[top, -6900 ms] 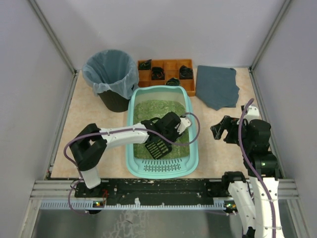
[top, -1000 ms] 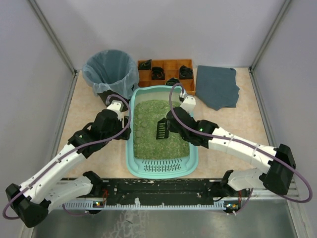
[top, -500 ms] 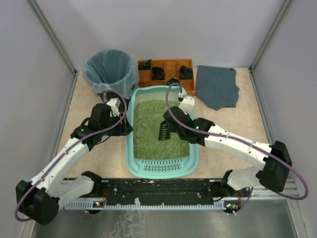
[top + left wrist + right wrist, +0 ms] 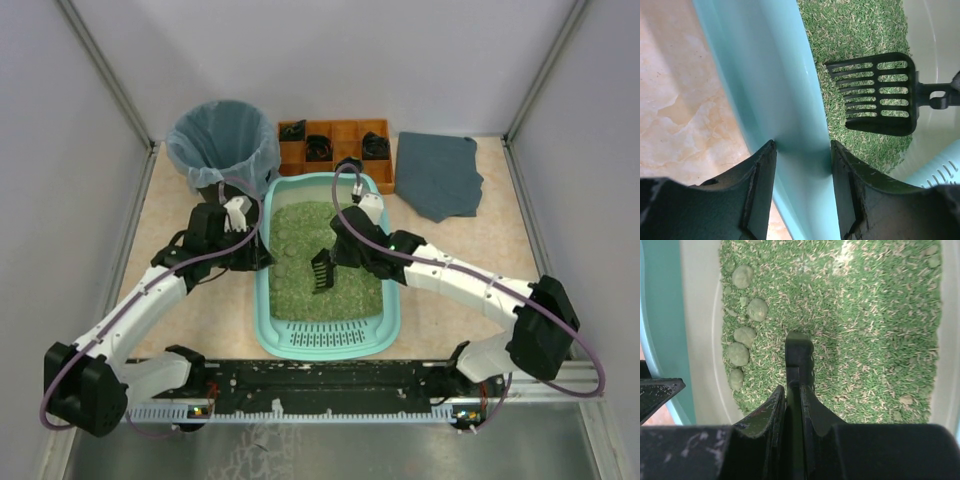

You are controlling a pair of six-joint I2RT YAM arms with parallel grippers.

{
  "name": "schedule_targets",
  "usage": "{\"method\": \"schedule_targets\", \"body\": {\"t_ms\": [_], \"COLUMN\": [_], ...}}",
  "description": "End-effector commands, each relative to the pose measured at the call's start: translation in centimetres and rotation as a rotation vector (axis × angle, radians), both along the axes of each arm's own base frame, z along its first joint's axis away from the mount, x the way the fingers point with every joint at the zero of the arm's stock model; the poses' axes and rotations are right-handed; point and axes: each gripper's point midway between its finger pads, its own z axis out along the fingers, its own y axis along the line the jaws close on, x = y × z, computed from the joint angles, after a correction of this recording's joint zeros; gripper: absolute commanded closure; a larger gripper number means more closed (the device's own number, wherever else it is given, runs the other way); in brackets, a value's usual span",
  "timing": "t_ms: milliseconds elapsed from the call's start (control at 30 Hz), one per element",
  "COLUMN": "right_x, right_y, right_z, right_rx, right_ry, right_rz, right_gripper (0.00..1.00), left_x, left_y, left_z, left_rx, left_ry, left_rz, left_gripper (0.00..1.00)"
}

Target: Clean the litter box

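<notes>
Both arms at the large light-teal plastic litter box (image 4: 326, 340) – one on its wall, one holding the scoop.

The litter box sits mid-table on the beige table top (image 4: 180, 320), with its slotted lip toward the arm bases. Just behind it stand a black bin lined with a pale bag (image 4: 222, 150) and an orange compartmented tray (image 4: 345, 131), and a grey cloth (image 4: 437, 175) lies to the far right. The left gripper (image 4: 802, 147) straddles the box's left wall (image 4: 785, 95), partly closed, with a finger pressed to each face. The right gripper (image 4: 792, 390) is fully closed on the handle of a black slotted plastic scoop (image 4: 875, 95) – its head is turned on edge, low over the green granular litter (image 4: 880, 315). Round green clumps (image 4: 757, 310) line the litter's left side, beside the scoop.
</notes>
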Motion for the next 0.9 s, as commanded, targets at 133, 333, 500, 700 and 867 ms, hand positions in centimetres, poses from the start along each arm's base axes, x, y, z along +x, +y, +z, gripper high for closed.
{"method": "schedule_targets", "body": {"t_ms": [133, 333, 500, 700, 867], "right_x": [-0.3, -0.6, -1.5, -2.0, -1.5], "right_y": [3.8, 6.9, 10.1, 10.9, 9.8], "right_z": [-2.2, -3.8, -5.1, -6.0, -5.5], "right_rx": [0.139, 0.236, 0.270, 0.320, 0.355], "right_ry": [0.055, 0.101, 0.148, 0.172, 0.148], "right_rz": [0.069, 0.104, 0.161, 0.159, 0.125], "right_gripper": [1.00, 1.00, 1.00, 1.00, 1.00], "left_x": [-0.6, -1.2, -1.4, -1.4, -1.2], "left_y": [-0.1, -0.3, -0.4, -0.2, 0.3], "left_z": [-1.2, -1.9, -2.2, -2.3, -2.1], "left_rx": [0.050, 0.056, 0.054, 0.061, 0.078], "left_ry": [0.007, 0.027, 0.026, 0.013, -0.014], "left_rz": [-0.127, -0.173, -0.185, -0.178, -0.154], "left_gripper": [0.49, 0.50, 0.52, 0.53, 0.55]}}
